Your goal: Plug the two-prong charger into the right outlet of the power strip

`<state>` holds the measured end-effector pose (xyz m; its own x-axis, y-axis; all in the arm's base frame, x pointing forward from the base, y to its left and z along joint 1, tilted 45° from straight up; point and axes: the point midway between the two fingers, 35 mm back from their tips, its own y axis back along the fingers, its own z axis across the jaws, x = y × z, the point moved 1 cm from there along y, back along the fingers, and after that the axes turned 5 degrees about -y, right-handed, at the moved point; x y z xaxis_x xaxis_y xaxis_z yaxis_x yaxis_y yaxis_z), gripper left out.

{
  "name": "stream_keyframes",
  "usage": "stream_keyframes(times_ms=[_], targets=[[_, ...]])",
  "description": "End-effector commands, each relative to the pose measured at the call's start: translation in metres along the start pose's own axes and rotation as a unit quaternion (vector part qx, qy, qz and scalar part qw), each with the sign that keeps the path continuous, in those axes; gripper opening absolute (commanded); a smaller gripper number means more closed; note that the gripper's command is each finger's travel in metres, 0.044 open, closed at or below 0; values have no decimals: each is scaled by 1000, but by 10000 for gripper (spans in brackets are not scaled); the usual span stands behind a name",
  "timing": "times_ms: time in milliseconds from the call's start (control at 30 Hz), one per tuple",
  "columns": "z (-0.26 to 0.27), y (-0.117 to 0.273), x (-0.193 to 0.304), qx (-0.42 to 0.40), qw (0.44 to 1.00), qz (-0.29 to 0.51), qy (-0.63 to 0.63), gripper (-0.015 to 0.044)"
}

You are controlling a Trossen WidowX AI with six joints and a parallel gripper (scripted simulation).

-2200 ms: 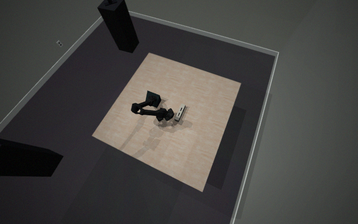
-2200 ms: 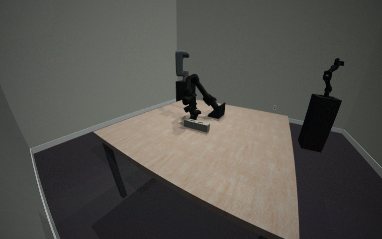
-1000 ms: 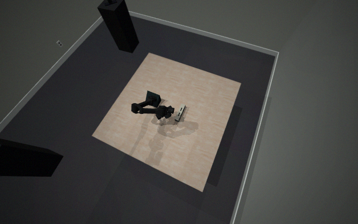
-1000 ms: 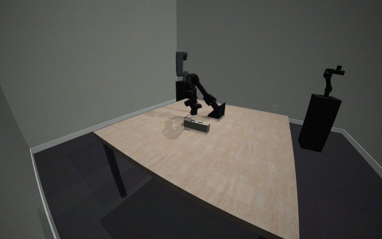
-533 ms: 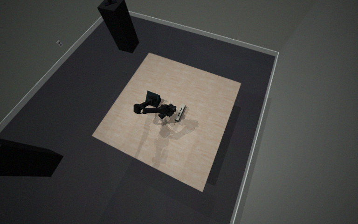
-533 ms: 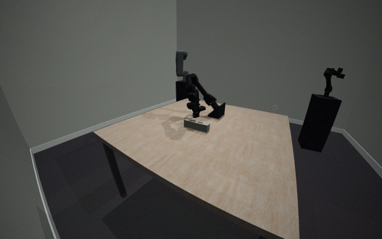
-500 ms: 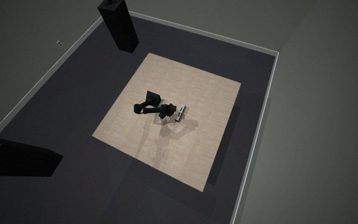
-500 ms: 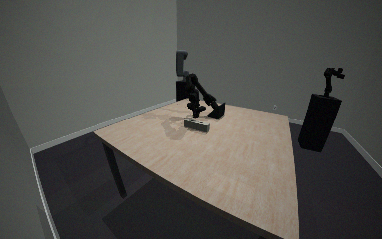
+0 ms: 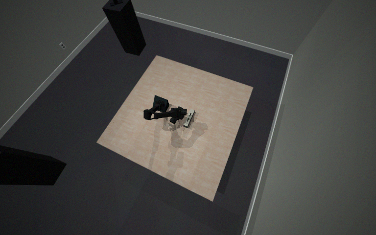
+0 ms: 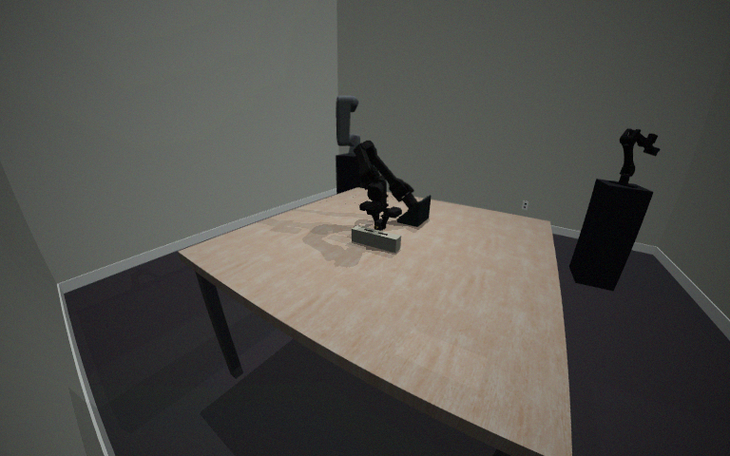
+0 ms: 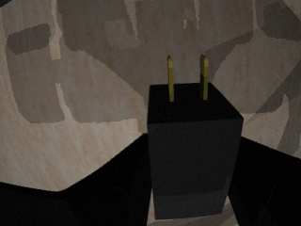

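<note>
Gripping charger [image 11: 194,151] firmly, gripper [image 11: 191,210] partly closed on its body | prongs [image 11: 186,78] bare, pointing at table [image 10: 441,300] | power strip [image 10: 375,238] just below gripper, far from table edges.

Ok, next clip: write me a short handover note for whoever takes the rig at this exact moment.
Tool: shut on the black charger, both brass prongs bare and pointing away from the camera.
Power strip: lies flat on the table, in front of the arm's base; the tool hangs just above it.
Done: charger grasped and carried to the strip.
Left: line up over the right outlet, push both prongs straight in.
</note>
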<state>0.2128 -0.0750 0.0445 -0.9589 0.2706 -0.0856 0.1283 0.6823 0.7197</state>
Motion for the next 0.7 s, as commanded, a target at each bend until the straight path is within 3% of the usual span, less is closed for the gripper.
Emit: stream_keyframes(times_ms=[0,667], targets=[[5,-5,2,4,1000,0,28,0],[13,-4,-21,5,999,0,41,0]])
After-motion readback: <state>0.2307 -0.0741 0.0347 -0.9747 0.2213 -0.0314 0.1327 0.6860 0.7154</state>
